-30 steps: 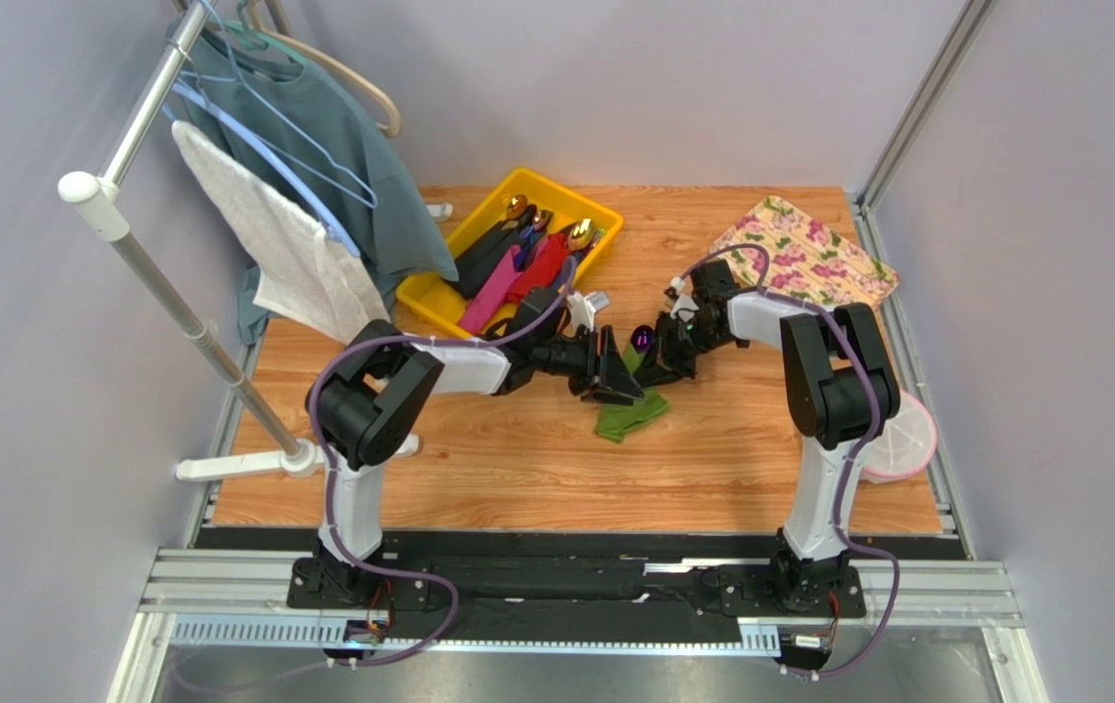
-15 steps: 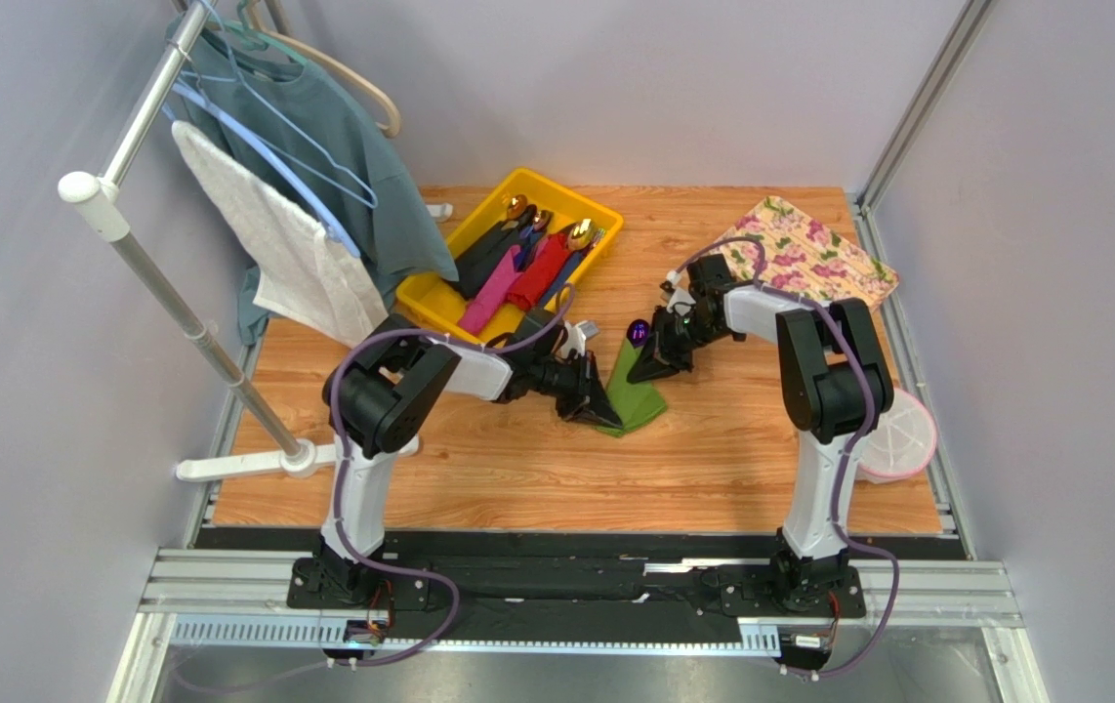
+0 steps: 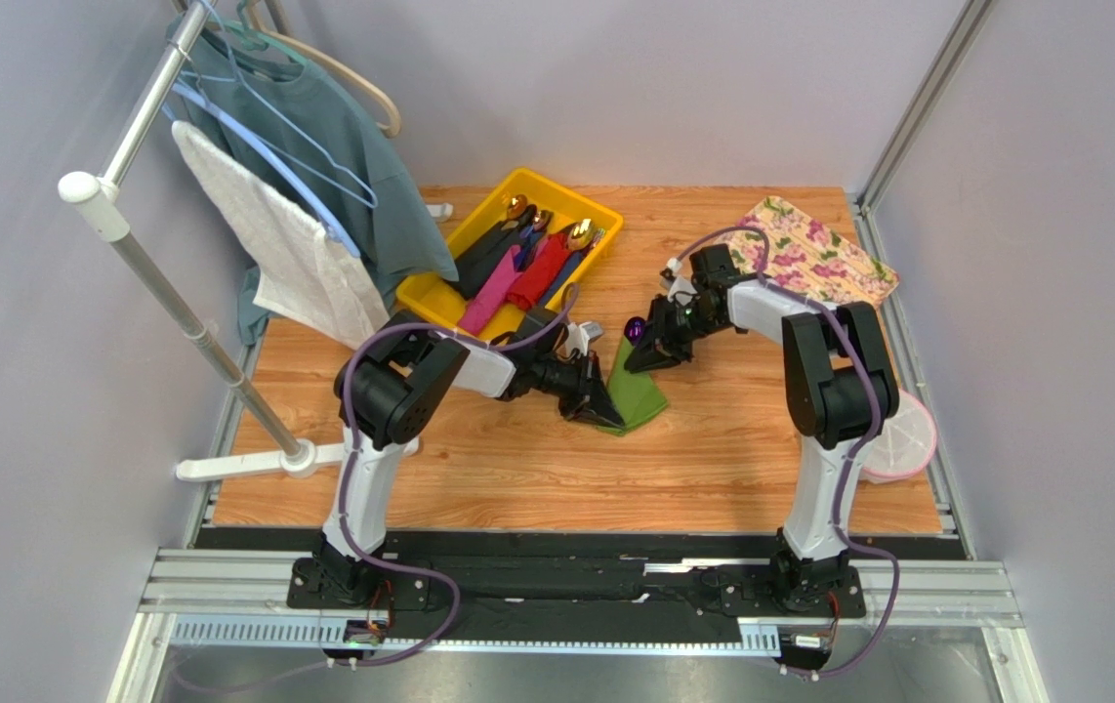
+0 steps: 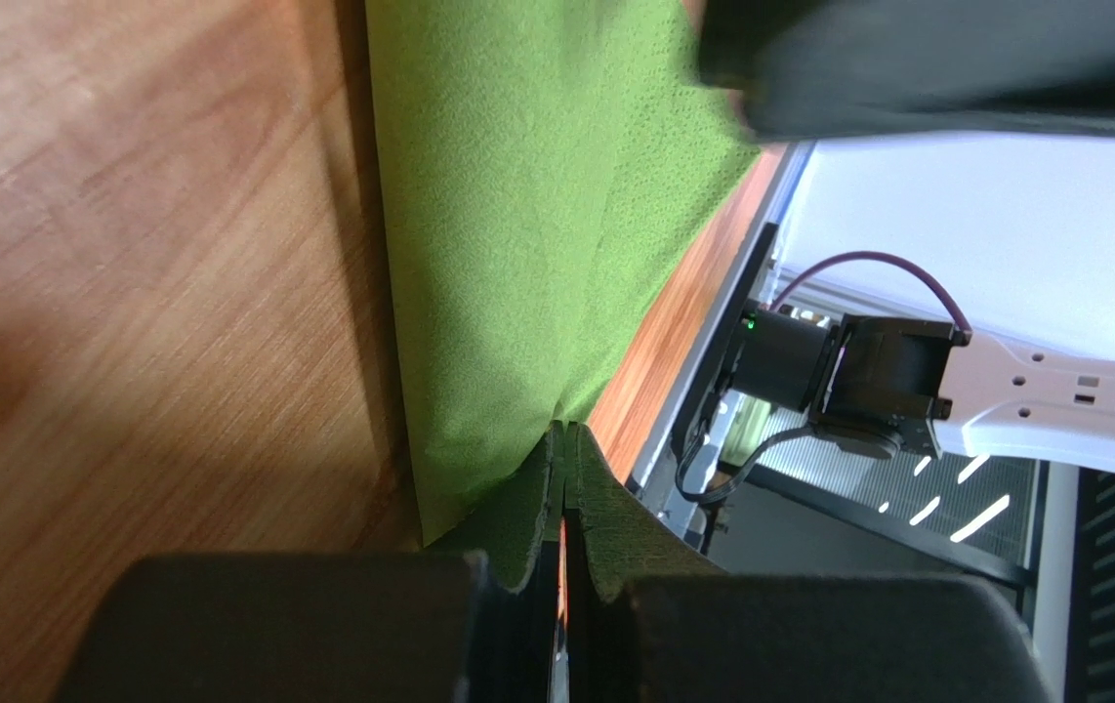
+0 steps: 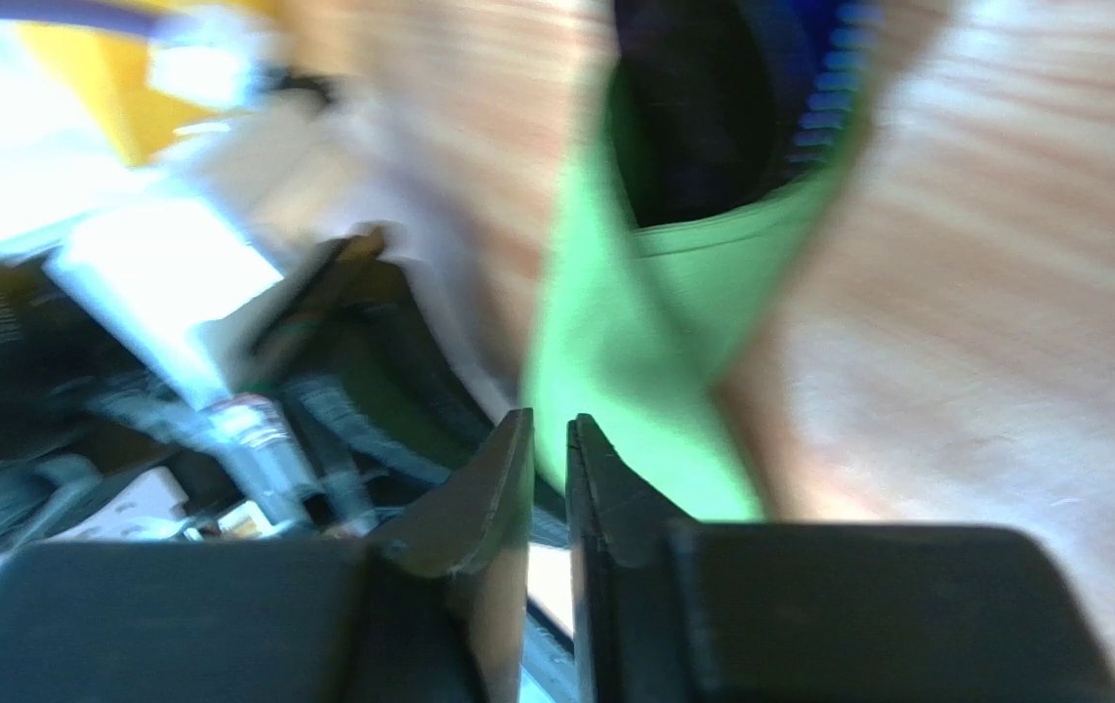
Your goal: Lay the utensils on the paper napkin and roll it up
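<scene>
L arm stretched low, left gripper (image 4: 564, 440) pinching paper napkin (image 4: 520, 191) edge; right gripper (image 5: 549, 432) barely parted (blurry view).

High overhead view, wrist views close, sharing napkin (image 3: 634, 396)

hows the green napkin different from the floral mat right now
The napkin is plain green; the mat is cream with pink flowers. The napkin sits mid-table, folded with a crease, while the mat lies flat at the far right corner. The left gripper pinches the napkin's edge; no gripper touches the mat. Both are thin sheets on the wooden table.
</scene>
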Robot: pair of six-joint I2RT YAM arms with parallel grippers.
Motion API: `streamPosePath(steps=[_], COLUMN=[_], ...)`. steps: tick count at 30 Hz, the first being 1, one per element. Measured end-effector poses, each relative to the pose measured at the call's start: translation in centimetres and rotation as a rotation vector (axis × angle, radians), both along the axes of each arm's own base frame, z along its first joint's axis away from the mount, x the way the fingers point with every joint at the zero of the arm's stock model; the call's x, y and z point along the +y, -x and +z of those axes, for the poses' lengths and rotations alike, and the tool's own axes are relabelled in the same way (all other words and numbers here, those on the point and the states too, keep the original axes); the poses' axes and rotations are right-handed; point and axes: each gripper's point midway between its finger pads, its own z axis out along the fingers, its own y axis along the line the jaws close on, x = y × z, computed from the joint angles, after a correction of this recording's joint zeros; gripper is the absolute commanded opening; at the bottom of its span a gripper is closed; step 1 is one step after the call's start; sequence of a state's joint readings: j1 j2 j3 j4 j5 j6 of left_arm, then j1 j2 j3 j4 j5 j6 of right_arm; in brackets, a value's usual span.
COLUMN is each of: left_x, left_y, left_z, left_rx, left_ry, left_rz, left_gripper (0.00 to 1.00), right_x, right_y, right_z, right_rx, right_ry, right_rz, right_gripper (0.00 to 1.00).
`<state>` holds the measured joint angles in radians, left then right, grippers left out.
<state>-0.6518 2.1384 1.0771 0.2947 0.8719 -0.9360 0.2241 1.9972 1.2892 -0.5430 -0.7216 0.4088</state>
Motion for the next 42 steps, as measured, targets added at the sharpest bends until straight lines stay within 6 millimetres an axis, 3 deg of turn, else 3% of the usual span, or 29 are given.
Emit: streamPosePath(steps=[5,8,11,18,29,36,39,42], left_x=[0.0,0.0,-0.1,-0.1,-0.1,-0.1,-0.2,-0.2], left_y=[0.0,0.0,0.0,0.0,0.0,0.0,0.0,0.0], left_z=[0.0,0.0,0.1,0.1,0.0,0.0,0.0,0.0], left_rx=[-0.001,-0.002,-0.004,-0.012,-0.012,-0.001,0.002,0.002], left_ry=[0.007,0.009,0.012,0.02,0.033,0.037,0.038,0.038], left_rz=[-0.004,-0.005,-0.005,-0.004,0.007,0.009,0.011,0.012], left_gripper=[0.0,0.0,0.0,0.0,0.0,0.0,0.0,0.0], right_x=[1.5,2.5,3.0,2.8,3.6,2.8,2.6,2.5], right_y=[0.1,0.5,0.9,2.1,0.0,-3.4,-4.3,-4.4], right_z=[3.6,4.0,2.8,-2.0,-2.7,-2.5,-2.4,-2.3], right_rx=[-0.078,-0.09,-0.068,0.024,-0.002,-0.066,-0.097,-0.106], right_ry=[-0.108,-0.136,-0.14,-0.113,-0.162,-0.157,-0.146,-0.141], right_rz=[-0.008,-0.004,-0.008,-0.049,-0.056,-0.084,-0.086,-0.082], right_gripper=[0.17,0.11,0.09,0.06,0.05,0.06,0.13,0.26])
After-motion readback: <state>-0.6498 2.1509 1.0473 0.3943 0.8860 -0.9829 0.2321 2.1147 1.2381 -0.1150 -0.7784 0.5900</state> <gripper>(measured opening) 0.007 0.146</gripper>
